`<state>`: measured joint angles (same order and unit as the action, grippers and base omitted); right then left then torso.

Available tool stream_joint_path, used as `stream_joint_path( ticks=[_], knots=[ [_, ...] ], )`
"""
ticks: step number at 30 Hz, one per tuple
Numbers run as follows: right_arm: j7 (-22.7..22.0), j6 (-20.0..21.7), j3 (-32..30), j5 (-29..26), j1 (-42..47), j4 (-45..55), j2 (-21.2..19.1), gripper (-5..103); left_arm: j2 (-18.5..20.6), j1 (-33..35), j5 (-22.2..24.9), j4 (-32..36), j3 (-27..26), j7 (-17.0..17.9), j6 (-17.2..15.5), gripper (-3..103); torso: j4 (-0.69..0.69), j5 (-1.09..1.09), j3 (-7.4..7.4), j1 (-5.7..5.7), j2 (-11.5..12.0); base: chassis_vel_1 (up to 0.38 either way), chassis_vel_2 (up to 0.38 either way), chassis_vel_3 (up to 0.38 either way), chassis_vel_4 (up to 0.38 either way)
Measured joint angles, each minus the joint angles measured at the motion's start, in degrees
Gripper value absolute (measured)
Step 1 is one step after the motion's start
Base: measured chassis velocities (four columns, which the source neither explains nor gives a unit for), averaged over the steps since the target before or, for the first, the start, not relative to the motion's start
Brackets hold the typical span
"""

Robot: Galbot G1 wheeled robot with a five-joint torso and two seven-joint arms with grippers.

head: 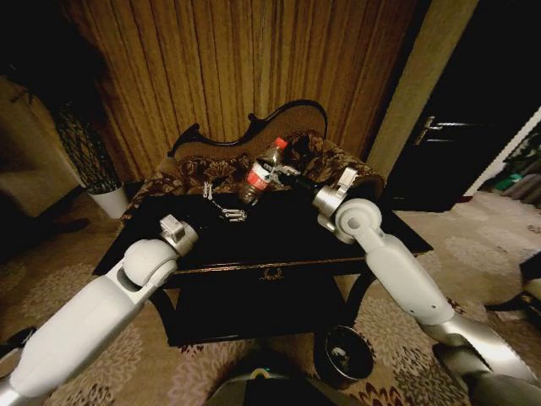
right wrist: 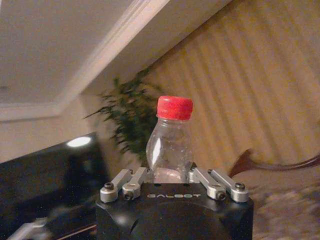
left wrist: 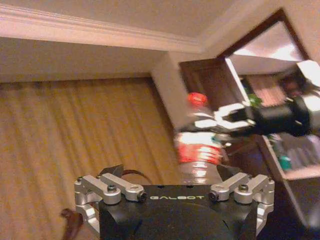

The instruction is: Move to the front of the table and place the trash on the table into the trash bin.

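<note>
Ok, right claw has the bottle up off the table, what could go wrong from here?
The right claw grips the bottle high on its body, so it may tip or slip during the swing. The trash bin sits on the floor beside the table, under the right arm, so reaching it looks awkward. The left claw hovers close by; the arms could clash.

- table (head: pixel 279 254): glossy black, gold trim along front edge, gold emblem at 6 o'clock, lower shelf beneath.
- left claw's pale metal fingers hover above the top toward 11 o'clock.
- table stands on patterned carpet (head: pixel 473 254).
</note>
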<state>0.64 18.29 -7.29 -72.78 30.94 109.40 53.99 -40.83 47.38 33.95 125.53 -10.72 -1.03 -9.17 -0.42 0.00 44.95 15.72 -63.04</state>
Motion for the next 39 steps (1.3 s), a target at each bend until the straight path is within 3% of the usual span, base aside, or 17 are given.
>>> stream_joint_path(
  ticks=[4, 7, 8, 10, 11, 13, 14, 15, 16, 19, 27, 39],
  knots=[
    [-5.19, 0.39, -3.27, 4.61, 3.29, 0.29, -0.96, 27, 0.21, 2.6, 2.58, 0.63, -5.62, 2.38, -1.86, 100, 0.0, 0.0, 0.0, 0.0, 0.0, 0.0, 0.0, 0.0, 0.0],
    [-12.83, 2.63, -6.46, 8.38, 9.11, 2.17, -2.63, 27, -0.31, 6.02, 5.32, 0.88, -11.85, 7.87, -4.34, 100, -0.01, 0.01, 0.0, 0.0, 0.0, 0.0, 0.0, 0.0, 0.0],
    [-12.83, 2.63, -6.46, 8.38, 9.11, 2.17, -2.63, 27, -0.31, 6.02, 5.32, 0.88, -11.85, 7.87, -4.34, 100, -0.01, 0.01, 0.0, 0.0, 0.0, 0.0, 0.0, 0.0, 0.0],
    [-13.71, 1.65, -9.06, 15.46, 14.57, 2.91, -4.45, 27, -1.57, 9.51, 6.7, 0.05, -18.04, 11.41, -7.0, 100, -0.03, 0.02, 0.0, 0.0, 0.0, 0.0, 0.0, 0.0, 0.0],
    [-13.71, 1.65, -9.06, 15.46, 14.57, 2.91, -4.45, 27, -1.57, 9.51, 6.7, 0.05, -18.04, 11.41, -7.0, 100, -0.03, 0.02, 0.0, 0.0, 0.0, 0.0, 0.0, 0.0, 0.0],
    [-14.2, 0.03, -11.66, 19.88, 18.38, 3.6, -5.58, 27, -2.64, 14.36, 8.17, -0.69, -24.43, 13.12, -8.9, 100, -0.03, -0.01, 0.0, 0.0, 0.0, 0.0, 0.0, 0.0, 0.0],
    [-14.2, 0.03, -11.66, 19.88, 18.38, 3.6, -5.58, 27, -2.64, 14.36, 8.17, -0.69, -24.43, 13.12, -8.9, 100, -0.03, -0.01, 0.0, 0.0, 0.0, 0.0, 0.0, 0.0, 0.0],
    [-14.3, -0.99, -13.9, 22.2, 20.6, 3.91, -6.13, 27, -3.53, 18.19, 8.88, -0.78, -29.57, 13.39, -10.19, 100, 0.01, 0.0, 0.0, 0.0, 0.0, 0.0, 0.0, 0.0, 0.0],
    [-14.3, -0.99, -13.9, 22.2, 20.6, 3.91, -6.13, 27, -3.53, 18.19, 8.88, -0.78, -29.57, 13.39, -10.19, 100, 0.01, 0.0, 0.0, 0.0, 0.0, 0.0, 0.0, 0.0, 0.0],
    [-14.23, -1.77, -18.67, 24.33, 24.01, 4.83, -6.98, 27, -6.1, 24.79, 10.14, -0.32, -39.78, 13.82, -12.86, 100, 0.01, -0.01, -0.01, -0.01, 0.0, 0.0, 0.0, 0.0, 0.0],
    [-13.92, -1.83, -22.89, 25.96, 27.11, 6.12, -7.8, 27, -9.42, 34.02, 12.09, 2.33, -51.78, 12.7, -13.59, 100, 0.01, -0.01, -0.01, -0.01, -0.01, 0.0, 0.0, 0.0, 0.0],
    [-13.89, 0.54, -24.73, 27.73, 32.71, 9.49, -6.25, 27, -8.92, 38.55, 15.43, 4.88, -57.56, 12.24, -13.36, 100, -0.01, 0.0, 0.0, -0.01, 0.0, 0.0, 0.0, 0.0, 0.0]
  ],
)
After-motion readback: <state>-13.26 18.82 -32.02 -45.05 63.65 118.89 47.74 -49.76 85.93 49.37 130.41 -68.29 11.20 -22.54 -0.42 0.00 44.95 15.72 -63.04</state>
